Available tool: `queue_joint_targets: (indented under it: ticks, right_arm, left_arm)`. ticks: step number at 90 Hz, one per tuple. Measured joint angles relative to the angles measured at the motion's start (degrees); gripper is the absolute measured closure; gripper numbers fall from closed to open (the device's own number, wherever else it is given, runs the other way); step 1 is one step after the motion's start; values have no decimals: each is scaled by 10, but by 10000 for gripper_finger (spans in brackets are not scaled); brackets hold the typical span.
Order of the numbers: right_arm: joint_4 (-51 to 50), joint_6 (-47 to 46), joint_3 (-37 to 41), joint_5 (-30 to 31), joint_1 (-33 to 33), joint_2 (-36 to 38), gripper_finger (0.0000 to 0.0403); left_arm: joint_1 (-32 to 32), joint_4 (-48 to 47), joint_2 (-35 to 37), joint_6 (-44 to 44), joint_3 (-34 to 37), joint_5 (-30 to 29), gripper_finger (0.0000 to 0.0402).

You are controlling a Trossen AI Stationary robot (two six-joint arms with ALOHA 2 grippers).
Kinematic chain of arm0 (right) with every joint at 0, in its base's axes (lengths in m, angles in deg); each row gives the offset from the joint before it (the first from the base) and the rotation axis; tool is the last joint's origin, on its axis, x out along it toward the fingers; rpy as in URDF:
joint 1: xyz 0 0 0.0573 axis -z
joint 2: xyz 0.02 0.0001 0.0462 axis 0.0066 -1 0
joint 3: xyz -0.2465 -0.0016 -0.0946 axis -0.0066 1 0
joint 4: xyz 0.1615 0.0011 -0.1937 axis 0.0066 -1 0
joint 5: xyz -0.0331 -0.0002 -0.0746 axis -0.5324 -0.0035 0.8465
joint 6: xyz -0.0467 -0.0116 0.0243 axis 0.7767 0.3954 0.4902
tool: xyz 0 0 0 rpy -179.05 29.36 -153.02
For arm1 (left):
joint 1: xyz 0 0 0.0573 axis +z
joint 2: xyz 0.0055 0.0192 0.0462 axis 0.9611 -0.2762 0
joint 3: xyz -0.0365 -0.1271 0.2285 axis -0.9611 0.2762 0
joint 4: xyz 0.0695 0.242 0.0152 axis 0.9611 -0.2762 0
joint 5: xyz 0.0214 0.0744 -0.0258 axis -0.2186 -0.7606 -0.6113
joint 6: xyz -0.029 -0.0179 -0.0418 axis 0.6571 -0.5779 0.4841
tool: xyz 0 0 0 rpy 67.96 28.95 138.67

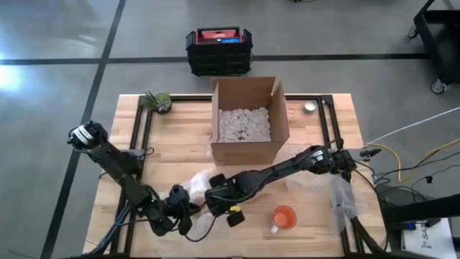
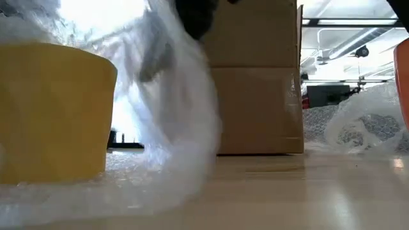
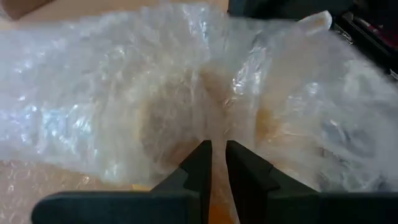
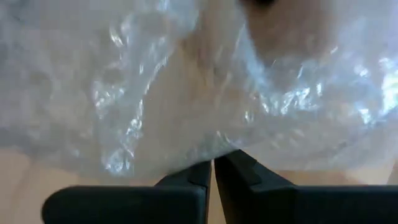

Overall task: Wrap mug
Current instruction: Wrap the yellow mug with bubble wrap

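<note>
Both sets of jaws are closing on the sheet of clear bubble wrap [image 1: 198,185]: the left gripper [image 3: 217,155] is pinching a fold of the film between nearly touching fingers, and the right gripper [image 4: 212,167] is doing the same with an edge of the sheet, as its wrist view shows. In the high view the left gripper [image 1: 178,205] and the right gripper [image 1: 215,196] are sitting close together over the front left part of the light wooden table [image 1: 309,173], with the wrap bunched between and around them.

A yellow mug [image 2: 51,112] is standing on the wrap, its wall filling the left of the low view while the film [image 2: 179,96] is hanging beside it. Through the plastic in the left wrist view, a yellowish shape [image 3: 168,124] is showing just beyond the fingers. A small yellow patch [image 1: 233,210] is peeking out just beside the right gripper in the high view.

An orange mug [image 1: 283,218] is resting unwrapped to the right of the grippers. An open brown cardboard box [image 1: 247,122] holding white packing filler is standing at the table's middle rear. A second bundle of clear plastic [image 1: 341,198] is lying by the right edge. A small green potted plant [image 1: 158,101] is occupying the rear left corner.
</note>
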Motion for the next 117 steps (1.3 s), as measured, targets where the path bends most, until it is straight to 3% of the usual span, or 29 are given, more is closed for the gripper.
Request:
queue_joint_targets:
  ticks: [38,67,92,107,117]
  right_arm:
    - [136,13,-17,-5,-2,-33,400]
    - [142,3,-17,-5,-1,-69,401]
    - [144,12,-18,-5,0,-69,401]
    - [145,14,-18,-5,1,-69,401]
    - [147,18,-18,-5,2,-69,401]
  left_arm:
    - [0,5,0,-3,0,-2,365]
    - [-11,-16,51,-34,-16,58,365]
    - [-36,-27,114,-60,-41,38,365]
    - [-38,5,106,-17,-43,110,365]
    - [-39,51,87,-45,-43,96,365]
